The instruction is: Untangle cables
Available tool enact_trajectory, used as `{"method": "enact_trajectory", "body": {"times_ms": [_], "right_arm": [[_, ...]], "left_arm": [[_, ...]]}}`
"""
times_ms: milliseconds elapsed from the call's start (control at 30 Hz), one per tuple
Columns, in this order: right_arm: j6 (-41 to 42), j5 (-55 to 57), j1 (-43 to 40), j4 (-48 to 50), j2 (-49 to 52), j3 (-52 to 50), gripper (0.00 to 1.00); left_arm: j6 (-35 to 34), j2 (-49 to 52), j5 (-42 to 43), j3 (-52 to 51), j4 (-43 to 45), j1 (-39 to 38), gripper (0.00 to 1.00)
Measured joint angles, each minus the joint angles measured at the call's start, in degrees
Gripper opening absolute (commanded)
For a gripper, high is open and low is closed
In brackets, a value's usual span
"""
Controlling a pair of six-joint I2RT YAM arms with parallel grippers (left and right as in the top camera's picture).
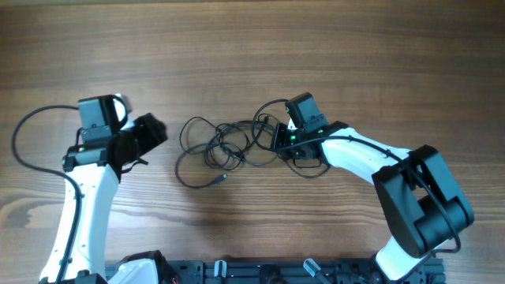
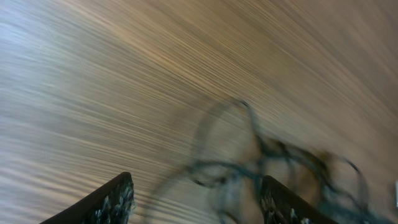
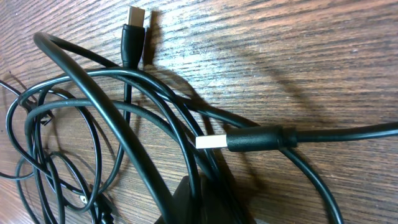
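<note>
1. Right pincer (image 3: 199,193): in the wrist view we see its fingertips pressed together. The cables (image 3: 129,93) run right up against the tips, and we cannot tell whether a strand is pinched between them.
2. Just beyond the tips and slightly to their right lies a first plug (image 3: 245,140), its pale metal end pointing left across the strands.
3. Farther ahead, to the left of the tips, lies a second plug (image 3: 132,34), its metal end pointing away from the pincer. It rests flat on the wooden table (image 3: 298,43).
4. From overhead, the right pincer (image 1: 278,139) touches the right edge of the cables (image 1: 225,146). These spread away from it in loose, overlapping loops.
5. Left pincer (image 1: 154,132): it stands near the left edge of the loops, apart from them. In its blurred wrist view the left pincer (image 2: 196,183) shows its fingers spread with nothing between them. The cables (image 2: 261,155) lie ahead, toward the right finger.
</note>
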Motion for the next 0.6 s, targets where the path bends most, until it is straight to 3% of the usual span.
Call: {"method": "enact_trajectory", "body": {"times_ms": [267, 600], "right_arm": [[0.2, 0.0, 0.0, 0.0, 0.0, 0.0, 0.05], [0.2, 0.0, 0.0, 0.0, 0.0, 0.0, 0.05]], "left_arm": [[0.0, 2.1, 6.3, 0.0, 0.0, -10.9, 0.58], [0.4, 9.9, 1.4, 0.0, 0.4, -24.3, 0.63]]}}
